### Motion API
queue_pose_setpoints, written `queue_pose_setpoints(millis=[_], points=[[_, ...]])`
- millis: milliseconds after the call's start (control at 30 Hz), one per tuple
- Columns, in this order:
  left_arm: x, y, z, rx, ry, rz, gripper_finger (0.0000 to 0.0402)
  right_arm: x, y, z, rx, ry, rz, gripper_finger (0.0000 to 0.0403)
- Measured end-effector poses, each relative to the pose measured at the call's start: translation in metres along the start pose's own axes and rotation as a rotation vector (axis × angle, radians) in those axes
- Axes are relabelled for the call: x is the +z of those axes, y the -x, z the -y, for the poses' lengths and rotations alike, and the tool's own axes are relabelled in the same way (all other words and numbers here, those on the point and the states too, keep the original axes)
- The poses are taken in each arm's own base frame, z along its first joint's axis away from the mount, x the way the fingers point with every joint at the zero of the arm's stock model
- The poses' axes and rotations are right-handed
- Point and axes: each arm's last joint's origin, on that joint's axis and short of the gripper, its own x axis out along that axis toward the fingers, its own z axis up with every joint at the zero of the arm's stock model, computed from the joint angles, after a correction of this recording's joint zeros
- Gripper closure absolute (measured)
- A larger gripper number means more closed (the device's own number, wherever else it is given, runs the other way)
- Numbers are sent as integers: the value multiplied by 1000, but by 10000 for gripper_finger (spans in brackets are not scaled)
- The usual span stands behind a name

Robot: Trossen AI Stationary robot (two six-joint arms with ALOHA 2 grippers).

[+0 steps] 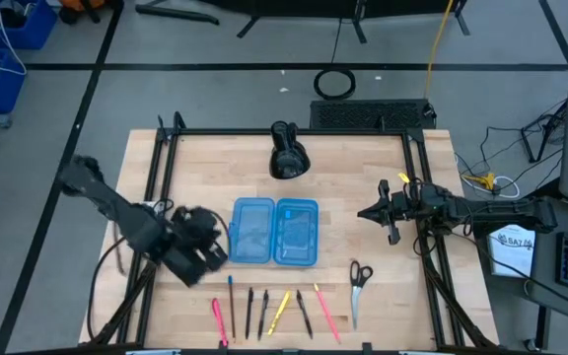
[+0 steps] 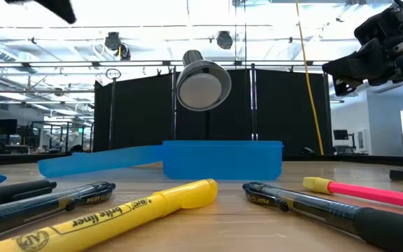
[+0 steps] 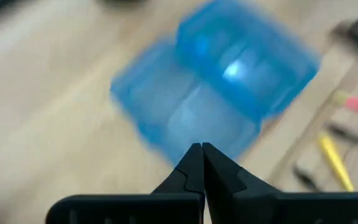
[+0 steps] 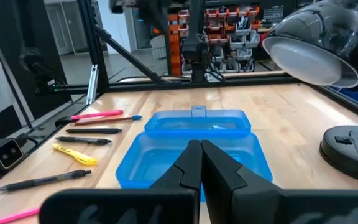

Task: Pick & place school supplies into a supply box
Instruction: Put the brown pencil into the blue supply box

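Pens (image 1: 264, 313) in front row; supply box (image 1: 275, 232) open, empty; both arms' jaws together.

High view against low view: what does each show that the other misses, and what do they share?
Only the high view shows the scissors and both halves of the open blue pencil case from above.

Only the low view shows the print on the yellow highlighter and the pens lying side by side close up, plus the room behind.

Both share the pencil case, the desk lamp, the highlighter and a pink pen.
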Motion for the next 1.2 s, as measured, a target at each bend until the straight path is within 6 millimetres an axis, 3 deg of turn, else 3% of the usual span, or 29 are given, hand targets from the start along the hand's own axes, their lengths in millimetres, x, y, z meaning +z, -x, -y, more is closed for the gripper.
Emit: queue_pose_setpoints(millis=[100,167,333,633,867,1033,1200], points=[[-5,-1,24,190,106,-216,400,0,0,0,0,12,-1,403],[-12,-7,43,225,154,-313,400,0,0,0,0,16,-1,403],[-27,-19,73,208,219,-337,396,0,0,0,0,51,-1,403],[-67,-38,69,180,340,-135,390,2,0,0,0,64,18,403],[-91,-76,67,94,447,-209,356,3,0,0,0,46,36,403],[-87,-95,74,-13,404,-292,366,4,0,0,0,46,40,403],[-69,-105,75,-16,508,-312,395,4,0,0,-1,47,43,403]])
